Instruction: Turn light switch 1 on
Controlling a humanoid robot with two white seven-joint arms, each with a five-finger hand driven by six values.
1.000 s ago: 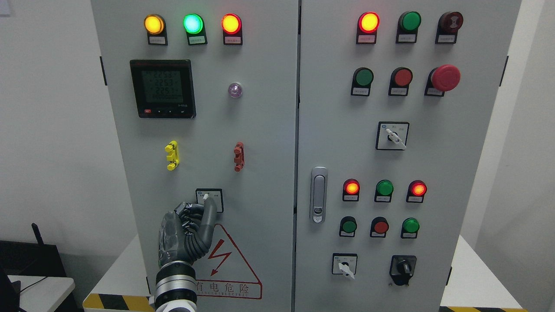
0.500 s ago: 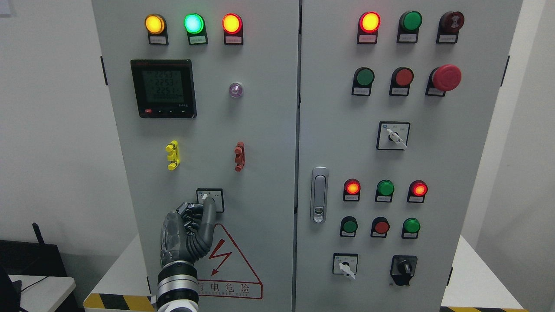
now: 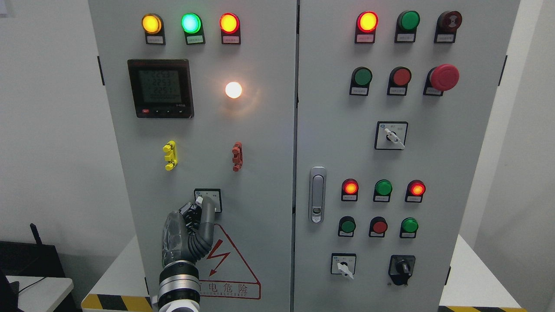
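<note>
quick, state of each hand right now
Left hand: fingers shut on the switch knob.
Right hand: not in view.

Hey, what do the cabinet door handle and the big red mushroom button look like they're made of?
Door handle: likely metal with a satin chrome or brushed finish, judging by its silvery sheen; metallised plastic is possible. Red mushroom button: probably moulded plastic, uniformly red, smooth, with a soft semi-gloss look.

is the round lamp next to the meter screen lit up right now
Yes, the round lamp to the right of the meter screen glows bright white and throws a glare onto the grey cabinet door.
</note>
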